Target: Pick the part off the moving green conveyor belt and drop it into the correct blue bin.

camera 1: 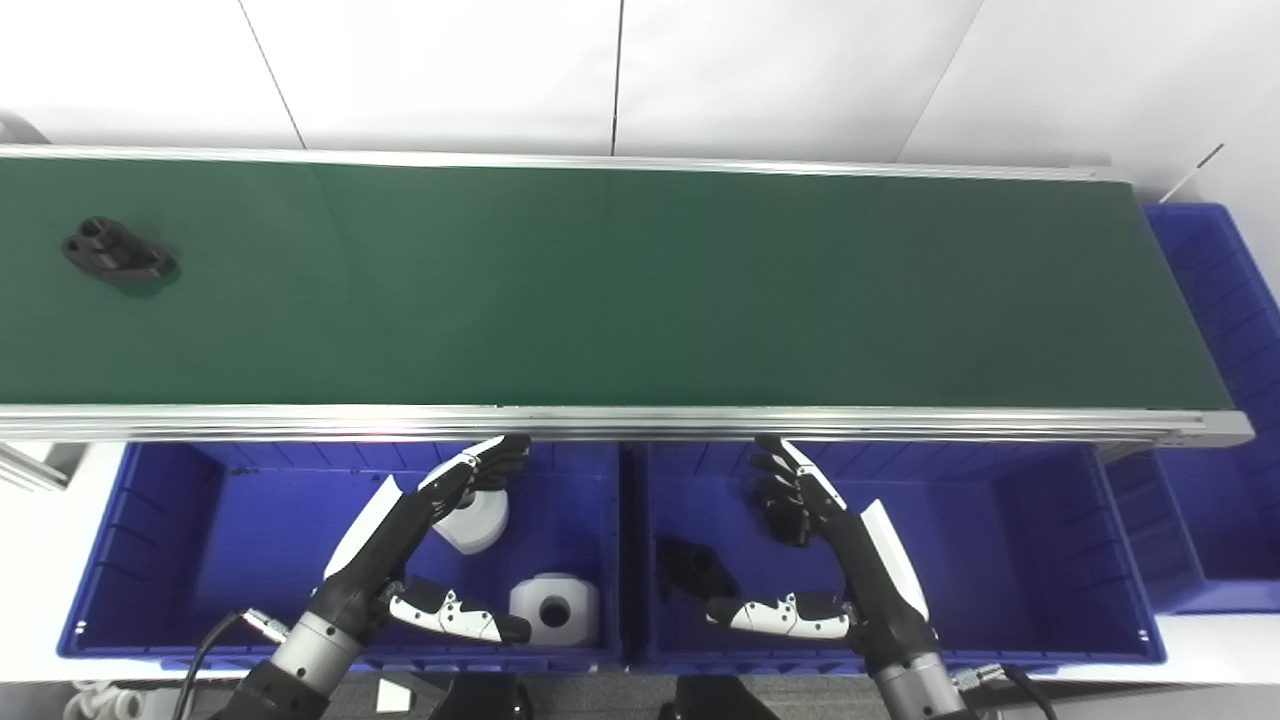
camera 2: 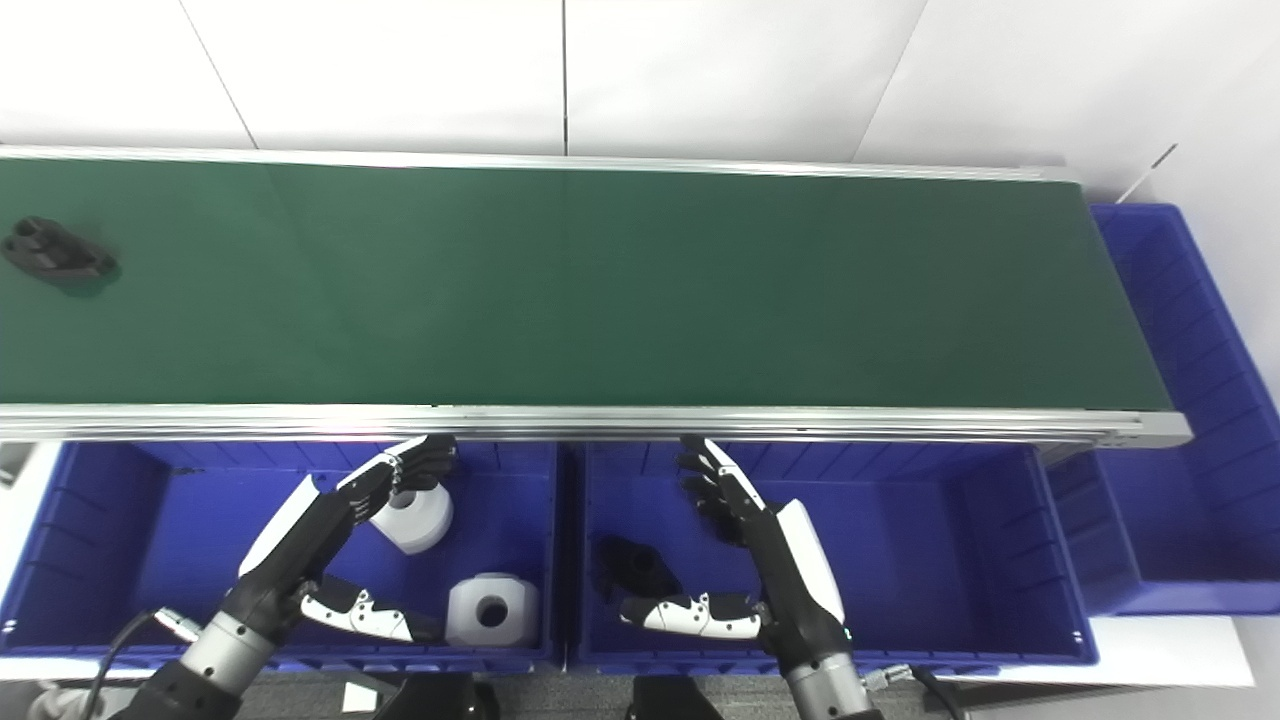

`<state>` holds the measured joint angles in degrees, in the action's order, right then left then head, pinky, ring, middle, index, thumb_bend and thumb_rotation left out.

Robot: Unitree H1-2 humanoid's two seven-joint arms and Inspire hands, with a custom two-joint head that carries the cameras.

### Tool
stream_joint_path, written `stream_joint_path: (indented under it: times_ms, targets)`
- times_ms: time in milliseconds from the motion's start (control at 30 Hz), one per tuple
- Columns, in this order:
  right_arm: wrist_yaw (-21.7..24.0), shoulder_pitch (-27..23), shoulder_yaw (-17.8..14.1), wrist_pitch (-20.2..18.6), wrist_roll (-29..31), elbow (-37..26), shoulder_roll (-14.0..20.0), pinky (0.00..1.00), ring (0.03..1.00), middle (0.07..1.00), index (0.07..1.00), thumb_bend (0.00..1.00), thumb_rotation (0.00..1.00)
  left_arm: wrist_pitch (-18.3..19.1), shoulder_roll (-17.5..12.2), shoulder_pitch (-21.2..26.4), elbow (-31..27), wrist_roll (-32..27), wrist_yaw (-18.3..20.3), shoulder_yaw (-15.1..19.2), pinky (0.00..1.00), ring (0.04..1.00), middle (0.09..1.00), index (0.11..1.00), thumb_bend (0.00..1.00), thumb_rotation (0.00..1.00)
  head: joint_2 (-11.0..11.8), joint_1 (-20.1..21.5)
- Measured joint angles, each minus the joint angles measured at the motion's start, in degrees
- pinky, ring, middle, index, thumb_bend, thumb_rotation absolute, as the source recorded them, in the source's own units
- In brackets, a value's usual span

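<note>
Left eye view and right eye view alike are filled nearest the bottom edge by two arms. The left hand (camera 1: 420,545) is held over the left blue bin (camera 1: 150,540), fingers spread and thumb apart, nothing grasped; two white parts (camera 1: 555,608) are seen lying in that bin, one just beside the fingertips. The right hand (camera 1: 830,560) is held over the middle blue bin (camera 1: 1020,540), likewise spread and empty, with a black part (camera 1: 695,568) lying on the bin floor near its thumb. Beyond the bins, the green conveyor belt (camera 1: 640,290) is stretched across the scene between silver rails. A black part on the belt (camera 1: 120,255) is seen at its far left, well apart from both hands. A third blue bin (camera 1: 1225,300) is placed at the belt's right end.
</note>
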<state>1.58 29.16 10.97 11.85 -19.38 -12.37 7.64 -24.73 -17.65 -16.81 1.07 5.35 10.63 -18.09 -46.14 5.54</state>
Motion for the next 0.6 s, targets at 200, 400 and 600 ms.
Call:
stream_joint_path:
  times_ms: [200,400,600]
  targets:
    - [0.00,0.01,-0.01,0.00,0.05,-0.01,-0.01,0.75,0.809,0.860,0.914,0.89,0.23,0.00,0.00,0.00,-0.04,0.00,0.00,-0.01,0.81,0.847,0.872,0.871,0.90,0.24,0.00,0.00]
    - [0.01,0.01,-0.02,-0.01,0.03,-0.06,-0.01,0.75,0.812,0.861,0.917,0.88,0.24,0.00,0.00,0.00,-0.05,0.01,0.00,-0.03,0.81,0.845,0.871,0.869,0.90,0.24,0.00,-0.26]
    - [0.01,0.02,-0.02,-0.01,0.31,-0.13,0.01,0.75,0.816,0.863,0.918,0.88,0.24,0.00,0.00,-0.01,-0.06,0.02,0.00,0.00,0.81,0.847,0.871,0.867,0.90,0.24,0.00,-0.18]
